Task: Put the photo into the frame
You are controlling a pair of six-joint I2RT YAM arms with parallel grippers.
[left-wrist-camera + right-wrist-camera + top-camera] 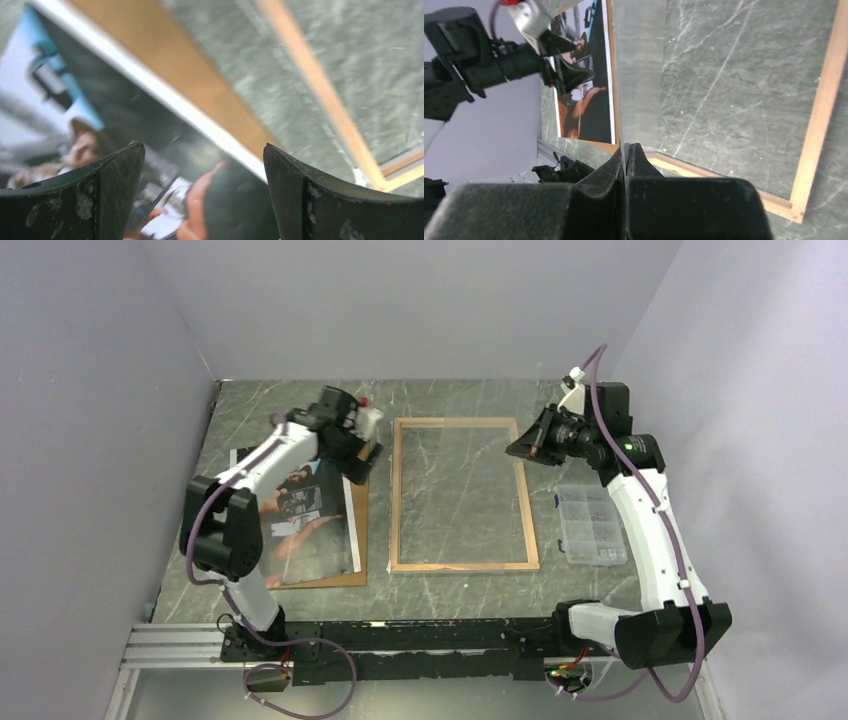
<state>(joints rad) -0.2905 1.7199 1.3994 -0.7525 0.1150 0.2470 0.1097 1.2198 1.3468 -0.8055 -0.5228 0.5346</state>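
**Left gripper poised over the print.** The photo (pixel 305 515) lies glossy face up on the brown backing board (pixel 357 530). Its white-bordered edge passes directly beneath the gap of the left gripper (pixel 204 150), whose fingers (pixel 115 175) stand wide apart with nothing between them. The tips do not touch the print. The risks are judged as follows. A flat, glossy sheet offers no raised edge, so a closure on it could skid across the surface, crease the border, or take up the board together with the print. If the tips were set down slightly toward the outer finger, only the board would be pinched. In the wrist view the print is seen under and beyond one finger and the border runs between the two. Board, then bare table (pixel 320 45), lies beyond the other finger. The frame (pixel 465 565) is laid wood side up farther out on that same side, apart from the board. The right gripper (pixel 625 150) is seen with fingers pressed together beside the frame's far right corner. Whether a thin clear sheet is nipped there cannot be told
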